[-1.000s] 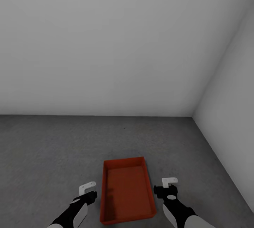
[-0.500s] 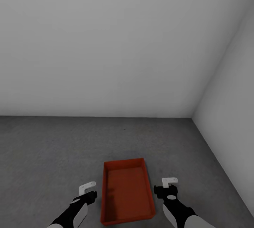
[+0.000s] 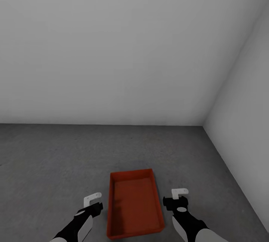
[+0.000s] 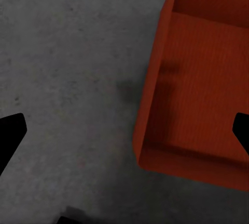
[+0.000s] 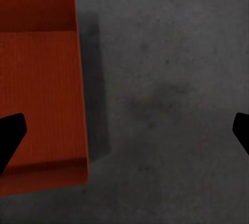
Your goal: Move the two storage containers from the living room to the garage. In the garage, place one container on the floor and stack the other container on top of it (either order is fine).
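Left tool (image 3: 93, 198): fingers spread wide, holding nothing, poised just beside the container's left long wall. Right tool (image 3: 178, 194): likewise spread and holding nothing, just beside the right long wall, apart from it.

Storage container (image 3: 135, 204): one orange-red open-topped bin, upright, hollow, resting on the garage floor (image 3: 48, 159) between the two tools; seen again in the left wrist view (image 4: 199, 94) and the right wrist view (image 5: 39, 78), with bare concrete alongside.

Floor: dark grey mottled concrete, running back to plain white walls (image 3: 112, 47) meeting in a corner at far right.

Step in hand, by judgement: first container set down and released. Next move calls for backing away and fetching the second container to stack on this one.
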Robot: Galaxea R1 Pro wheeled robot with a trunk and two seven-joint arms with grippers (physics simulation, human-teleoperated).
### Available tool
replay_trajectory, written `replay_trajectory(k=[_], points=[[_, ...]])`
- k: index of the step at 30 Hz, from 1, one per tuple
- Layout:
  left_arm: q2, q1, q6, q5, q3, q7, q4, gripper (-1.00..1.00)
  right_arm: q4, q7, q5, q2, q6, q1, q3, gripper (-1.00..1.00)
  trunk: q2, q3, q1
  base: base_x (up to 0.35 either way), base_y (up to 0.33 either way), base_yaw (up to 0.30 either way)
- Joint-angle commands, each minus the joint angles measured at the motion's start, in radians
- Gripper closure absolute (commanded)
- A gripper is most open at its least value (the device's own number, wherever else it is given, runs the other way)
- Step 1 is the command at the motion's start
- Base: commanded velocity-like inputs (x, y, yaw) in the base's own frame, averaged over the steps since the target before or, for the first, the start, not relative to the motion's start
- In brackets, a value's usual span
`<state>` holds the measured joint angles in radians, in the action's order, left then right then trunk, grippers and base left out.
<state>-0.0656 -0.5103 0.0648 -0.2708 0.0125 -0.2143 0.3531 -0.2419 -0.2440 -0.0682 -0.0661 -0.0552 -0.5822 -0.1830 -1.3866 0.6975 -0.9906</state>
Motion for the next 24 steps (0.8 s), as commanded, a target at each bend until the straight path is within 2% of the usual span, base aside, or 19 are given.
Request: replay_trajectory(k=[1,8,18,24], points=[[0.0,0.0,0.006,-0.004,0.002,-0.002,0.003,-1.0,0.001,-0.005,-0.007,0.0,-0.004,-0.001,-0.007,-1.0,0.0,0.001,0.0,0.0,0.0,0.0],[0.0,0.001,0.014,-0.005,0.004,-0.001,0.009,-1.0,0.001,-0.006,-0.008,0.0,-0.005,-0.001,-0.007,-1.0,0.0,0.001,0.0,-0.007,0.0,0.0],[0.0,0.001,0.02,-0.004,0.003,-0.006,0.006,-1.0,0.004,-0.007,-0.006,-0.003,-0.003,-0.001,-0.008,-1.0,0.0,0.001,0.0,-0.321,0.0,0.0],[0.0,0.0,0.02,-0.004,0.002,-0.039,0.0,-1.0,0.004,-0.007,-0.008,-0.003,-0.003,-0.001,-0.007,-1.0,0.0,0.001,0.0,-0.346,0.0,0.0]])
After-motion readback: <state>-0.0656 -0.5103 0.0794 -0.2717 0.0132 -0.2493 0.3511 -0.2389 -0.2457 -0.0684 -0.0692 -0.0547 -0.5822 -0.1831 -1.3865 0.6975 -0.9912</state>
